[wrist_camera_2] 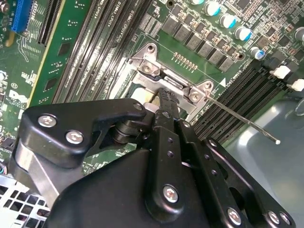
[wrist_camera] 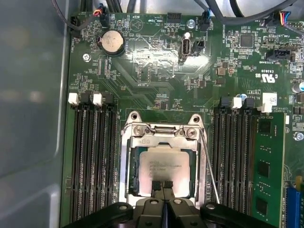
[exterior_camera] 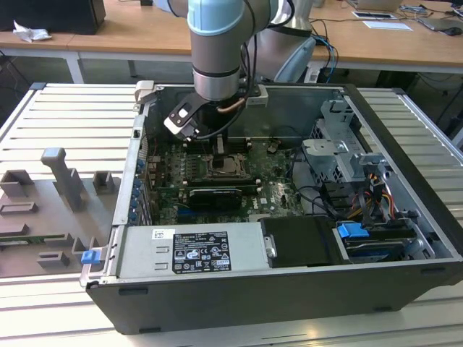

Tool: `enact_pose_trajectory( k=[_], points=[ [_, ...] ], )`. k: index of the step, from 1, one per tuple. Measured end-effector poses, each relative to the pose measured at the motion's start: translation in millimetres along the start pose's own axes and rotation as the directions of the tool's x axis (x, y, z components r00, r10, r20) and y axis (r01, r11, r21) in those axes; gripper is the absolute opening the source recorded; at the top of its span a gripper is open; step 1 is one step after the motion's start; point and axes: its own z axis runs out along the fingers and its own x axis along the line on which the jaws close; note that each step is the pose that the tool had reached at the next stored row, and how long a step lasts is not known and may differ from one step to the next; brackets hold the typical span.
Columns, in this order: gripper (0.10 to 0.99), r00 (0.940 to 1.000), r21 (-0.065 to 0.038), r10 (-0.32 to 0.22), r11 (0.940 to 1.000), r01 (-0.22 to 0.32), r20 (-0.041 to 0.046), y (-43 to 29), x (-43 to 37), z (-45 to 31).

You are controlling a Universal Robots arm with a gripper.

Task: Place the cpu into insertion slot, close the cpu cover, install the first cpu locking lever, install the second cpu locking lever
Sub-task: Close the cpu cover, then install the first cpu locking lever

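The cpu (wrist_camera: pixel 164 164) lies flat in the socket on the green motherboard, its pale metal top showing through the window of the cpu cover (wrist_camera: pixel 164 141). The cover lies down over the socket, framing the chip. My gripper (wrist_camera: pixel 162 186) is shut with nothing between its fingers, and its tips rest at the near edge of the chip. In the exterior view the gripper (exterior_camera: pixel 219 150) hangs straight down over the socket (exterior_camera: pixel 228 168). A thin locking lever (wrist_camera: pixel 209 166) stands loose along one side of the socket, also seen as a lever (wrist_camera_2: pixel 242 118) sticking out past the memory slots.
Black memory slots (wrist_camera: pixel 92 161) flank the socket on both sides, with a green card (wrist_camera: pixel 266 166) beyond one bank. A coin battery (wrist_camera: pixel 111 42) sits farther up the board. The case holds a power supply (exterior_camera: pixel 192 249), a drive cage (exterior_camera: pixel 340 144) and loose cables.
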Motion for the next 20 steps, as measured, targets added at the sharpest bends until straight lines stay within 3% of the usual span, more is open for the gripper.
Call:
enact_pose_trajectory(
  k=[4,7,15,20],
  points=[
    [0.106,1.0000,0.000,0.000,1.0000,0.000,0.0002,1.2,0.0,-1.0],
    [0.106,1.0000,0.000,0.000,1.0000,0.000,0.0001,1.7,0.1,-8.5],
    [0.106,1.0000,0.000,0.000,1.0000,0.000,0.0000,15.1,-0.4,-7.9],
    [0.106,1.0000,0.000,0.000,1.0000,0.000,0.0000,15.9,-0.4,-7.8]
  ],
)
